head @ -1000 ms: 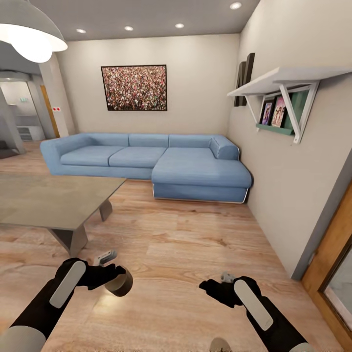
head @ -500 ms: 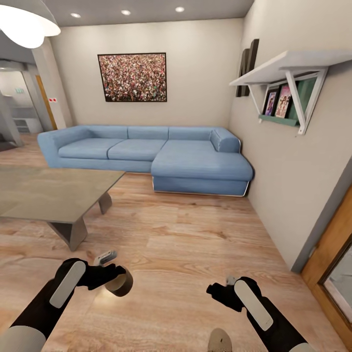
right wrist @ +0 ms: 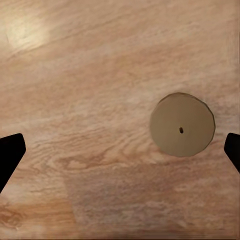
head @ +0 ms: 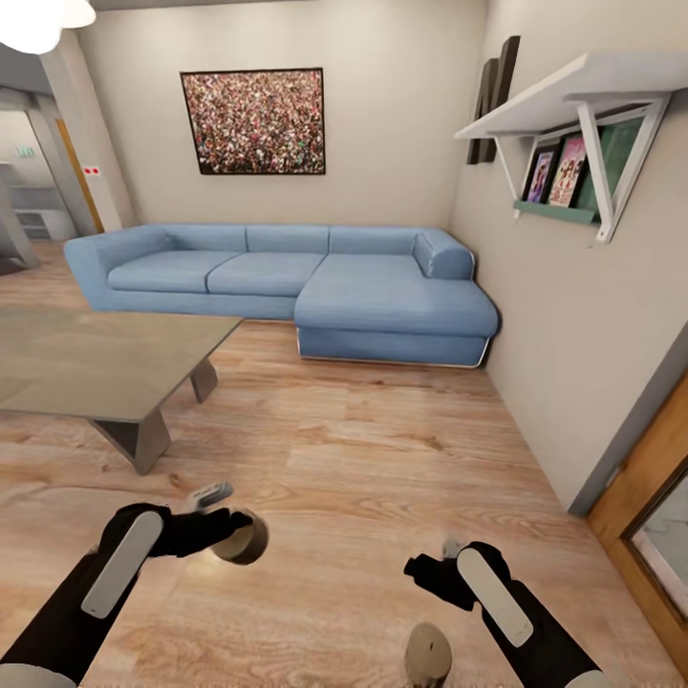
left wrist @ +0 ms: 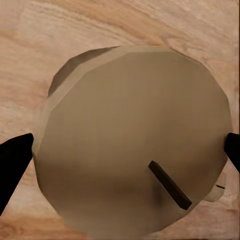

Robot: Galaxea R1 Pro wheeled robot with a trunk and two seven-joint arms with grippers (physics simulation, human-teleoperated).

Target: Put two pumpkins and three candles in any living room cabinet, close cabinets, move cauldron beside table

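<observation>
Blue sectional sofa [head: 287, 287] along the far wall, framed picture [head: 253, 121] above it, white wall shelf [head: 573, 105] on the right. Grey coffee table [head: 96, 368] at left on the wood floor [head: 382, 459], well apart from both arms.

Left gripper [head: 229, 531] low over the floor, fingers clamped on a candle [head: 241, 540]; left wrist view has the same candle [left wrist: 135, 145] close up, tan top face with dark wick, black fingertips [left wrist: 12, 160] against its rim on both sides. Right gripper [head: 432, 573] empty, fingers spread wide apart in the right wrist view. Second candle [head: 427, 655] stands on the floor just below it; from the right wrist, candle [right wrist: 182, 124] sits between the spread tips but off to one side.

Handling guess: squat, stiff wax, light, smooth side may slip, wick fragile. Grip across the round side wall, not the top.

Versus half a second back: whole view shifted, sofa and shelf larger and nearer, so the camera moved; floor candle shows more fully, left arm carries its candle slightly further forward
</observation>
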